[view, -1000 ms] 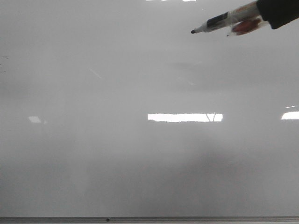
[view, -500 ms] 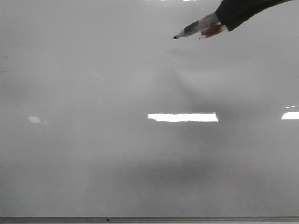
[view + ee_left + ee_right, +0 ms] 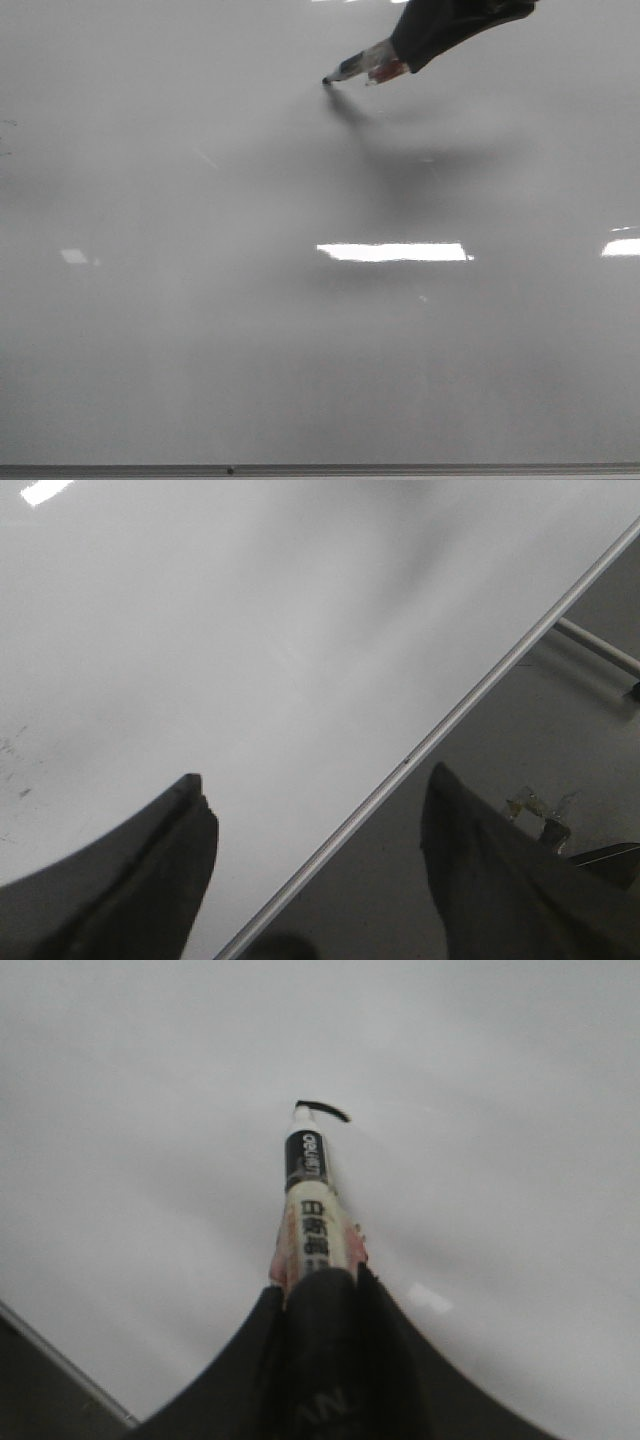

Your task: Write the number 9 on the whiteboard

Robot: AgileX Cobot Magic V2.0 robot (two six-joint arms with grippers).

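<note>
Change: the right gripper (image 3: 405, 55) has moved left along the far edge of the whiteboard (image 3: 200, 330), and the marker (image 3: 362, 68) tip now touches the surface with its shadow joined to it.
Right gripper: clamped on the marker's barrel.
Number 9: only a short curved black stroke (image 3: 325, 1110) at the tip, near the far edge.
Left gripper (image 3: 315, 825): fingers spread apart, holding nothing, over the thin grey frame strip (image 3: 480, 690).
Whiteboard surface: glossy, pale grey, with bright rectangular glare patches.
Marker: white barrel, black printed band.
</note>
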